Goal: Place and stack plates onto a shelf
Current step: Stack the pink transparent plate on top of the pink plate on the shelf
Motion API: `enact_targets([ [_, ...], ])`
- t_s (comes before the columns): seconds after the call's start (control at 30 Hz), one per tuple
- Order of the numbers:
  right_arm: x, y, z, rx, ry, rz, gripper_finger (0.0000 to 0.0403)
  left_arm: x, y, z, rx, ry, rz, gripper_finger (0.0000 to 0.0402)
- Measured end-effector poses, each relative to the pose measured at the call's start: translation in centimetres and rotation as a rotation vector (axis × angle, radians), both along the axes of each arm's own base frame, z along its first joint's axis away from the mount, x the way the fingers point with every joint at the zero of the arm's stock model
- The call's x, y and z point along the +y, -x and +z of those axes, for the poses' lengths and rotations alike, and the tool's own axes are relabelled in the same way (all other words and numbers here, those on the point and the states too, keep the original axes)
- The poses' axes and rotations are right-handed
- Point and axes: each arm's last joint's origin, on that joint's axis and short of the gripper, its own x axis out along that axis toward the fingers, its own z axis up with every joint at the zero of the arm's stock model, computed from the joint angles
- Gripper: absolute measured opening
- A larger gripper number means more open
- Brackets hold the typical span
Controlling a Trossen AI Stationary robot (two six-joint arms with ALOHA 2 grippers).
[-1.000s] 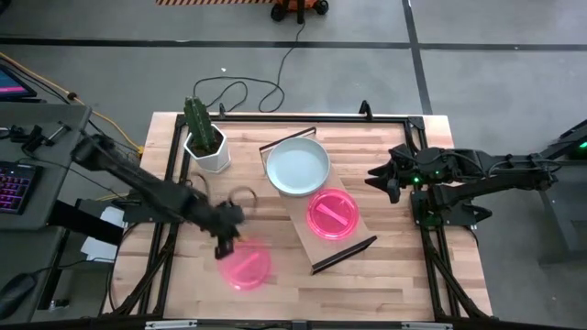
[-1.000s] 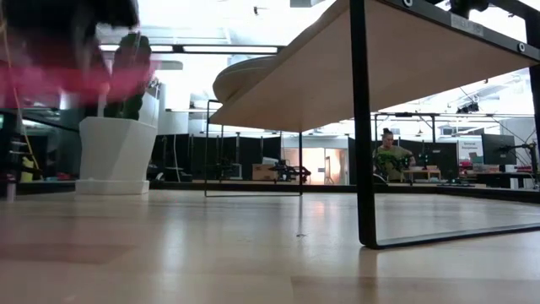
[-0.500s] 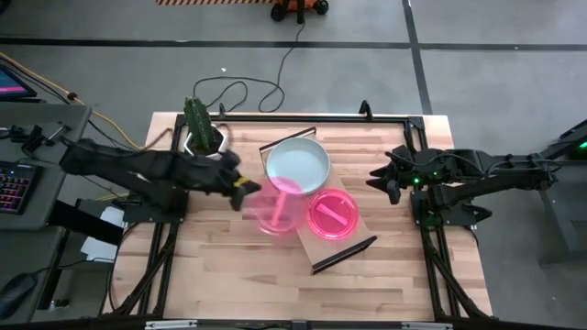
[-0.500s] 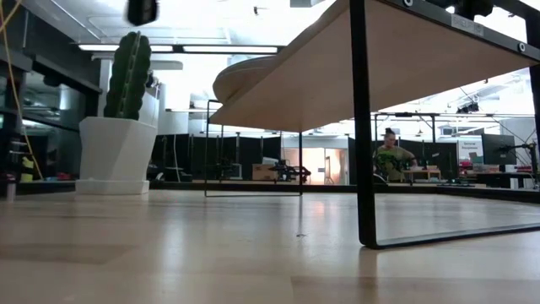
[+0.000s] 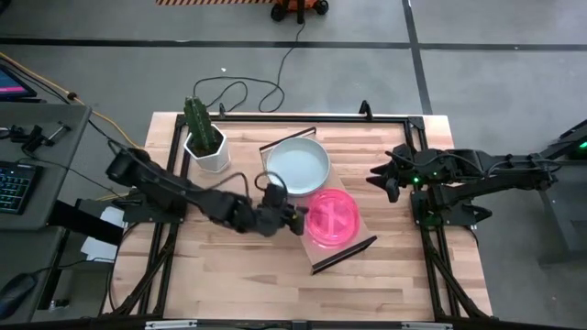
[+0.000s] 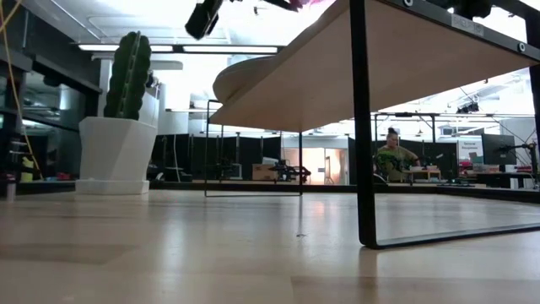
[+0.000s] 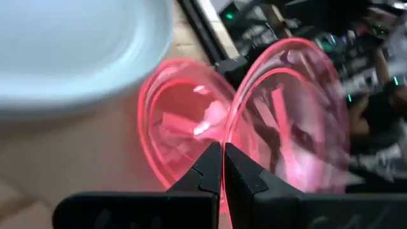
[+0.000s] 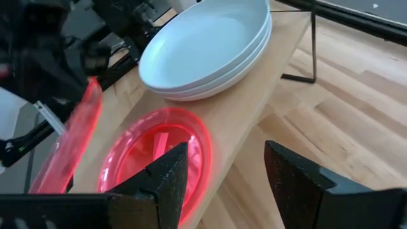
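Observation:
A long light-wood shelf lies slantwise on the table on dark end brackets. On its far part sits a stack of pale plates, the white one on top. On its near part lies a translucent pink plate. My left gripper reaches in from the table's left, shut on a second pink plate, which is held gently tilted just above the lying one. My right gripper waits open at the table's right, clear of the shelf, its fingers spread partway. My left gripper pinches the held pink plate's rim between its two fingers. It comes from the table's left, slanting a little downward. The plate is held gently tilted beyond the fingertips, over the pink plate on the shelf; whether its lower edge touches anything I cannot tell.
A white pot with a green cactus stands at the table's far left. A dark metal frame runs round the tabletop. Bare wood lies along the near edge. In the low view the shelf's dark bracket leg rests on the table.
My left gripper has carried the pink plate from above the table's near left up and toward the right, to the shelf. Its wrist has rolled, and the plate has tipped from roughly level to gently tilted. It stays shut. The right arm has kept still.

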Motion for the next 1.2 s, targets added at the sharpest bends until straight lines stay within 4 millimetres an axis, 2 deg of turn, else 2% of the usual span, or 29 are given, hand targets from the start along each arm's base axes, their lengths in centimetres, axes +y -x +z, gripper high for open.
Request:
enact_targets([
  [0.13, 0.0, 0.0, 0.0, 0.0, 0.002, -0.003, 0.019, -1.3, -0.5, -1.6, -0.008, 0.074, 0.053, 0.0],
  [0.27, 0.0, 0.0, 0.0, 0.0, 0.001, -0.004, 0.019, -1.7, -0.7, -2.5, -0.005, 0.117, 0.083, 0.0],
  [0.53, 0.0, 0.0, 0.0, -0.001, -0.004, -0.007, 0.019, -0.9, -0.9, -2.2, -0.082, 0.143, 0.221, 0.0],
  [0.7, 0.0, 0.0, 0.0, 0.0, -0.001, -0.005, 0.019, -0.5, -1.0, -2.2, -0.087, 0.149, 0.236, 0.0],
  [0.83, 0.0, 0.0, 0.0, 0.0, 0.001, -0.004, 0.019, -0.8, -1.2, -1.6, -0.084, 0.145, 0.223, 0.0],
  [1.03, -0.1, 0.0, 0.0, 0.0, 0.013, -0.022, 0.019, -2.0, -3.3, -0.9, -0.058, 0.101, 0.192, 0.0],
  [1.13, -0.1, 0.0, 0.0, -0.001, 0.022, -0.039, 0.019, -2.3, -4.4, -1.2, 0.002, 0.059, 0.193, 0.0],
  [1.2, -0.1, 0.0, 0.0, -0.002, 0.021, -0.044, 0.019, -2.1, -4.4, -1.4, 0.05, 0.044, 0.204, 0.0],
])
